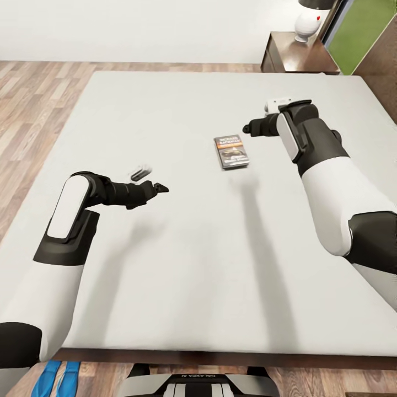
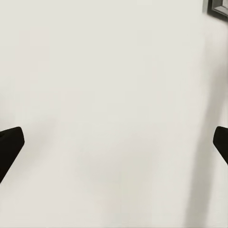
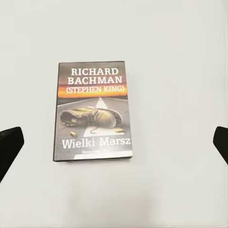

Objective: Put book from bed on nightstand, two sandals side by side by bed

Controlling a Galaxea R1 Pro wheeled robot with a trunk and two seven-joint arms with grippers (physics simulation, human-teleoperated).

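Observation:
The book [image 1: 231,152] lies flat near the middle of the bed [image 1: 165,99], its dark cover with "RICHARD BACHMAN" lettering facing up [image 3: 92,111]. My right gripper [image 1: 247,129] hovers just above and to the right of it, open, its black fingertips [image 3: 9,147] wide apart with the book below between them. Over bare mattress to the book's left, my left gripper [image 1: 160,188] is open and empty; a corner of the book [image 2: 218,7] shows in the left wrist view. The two blue sandals [image 1: 55,377] lie side by side on the floor at the bed's near left corner.
A dark-brown nightstand [image 1: 298,58] with a white-based lamp [image 1: 307,22] stands beyond the bed's far right corner, beside the window [image 1: 364,33]. Wood-plank floor [image 1: 33,94] runs along the bed's left side. The bed's dark frame [image 1: 220,359] edges the near side.

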